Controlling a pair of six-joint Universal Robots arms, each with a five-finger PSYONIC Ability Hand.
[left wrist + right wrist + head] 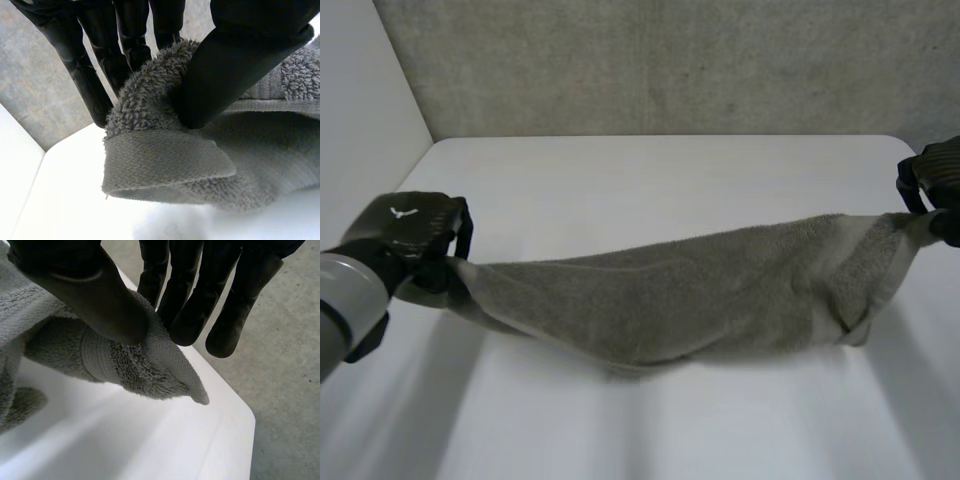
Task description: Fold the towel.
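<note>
I see the white table (650,420) nearest me, with a grey towel (690,300) strung between 2 hands above it. Its middle sags low; I cannot tell if it touches. The left hand (415,235) pinches 1 end between thumb and fingers, and its small white mark (405,211) is unreadable. The right hand (935,180), partly cut off, pinches the other end. A grey wall (670,60) stands behind.

Left hand (415,235), right hand (935,178) well apart — thumb against fingers; both clamped on towel (700,300)
</note>
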